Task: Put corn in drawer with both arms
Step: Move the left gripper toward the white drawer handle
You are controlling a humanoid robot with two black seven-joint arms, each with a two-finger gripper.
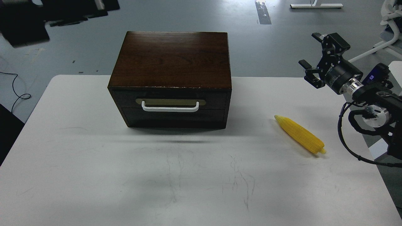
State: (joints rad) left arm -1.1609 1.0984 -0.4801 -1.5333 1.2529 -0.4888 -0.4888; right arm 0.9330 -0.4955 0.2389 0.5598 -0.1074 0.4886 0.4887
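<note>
Grey workshop floor surrounds a white counter, scuffed with faint dark marks. The left arm shows at the top left of the view, its claw dark and blurred.

Left of centre, toward the back of the counter, stands a dark brown wooden box. Its drawer faces the viewer and is pushed fully shut, its white bar handle lying flat across a brass-coloured plate, within easy reach for a pull. Below it is a plain dark panel without a handle.

Right of the box, well apart from it, the yellow corn lies flat on the counter, pointed tip toward the box, stub end toward the right edge.

Farthest right, the right claw hangs in the air above and beyond the corn, fingers spread wide, gripping nothing. It looks poised to descend on the corn, likely leaving the drawer to the other arm.
</note>
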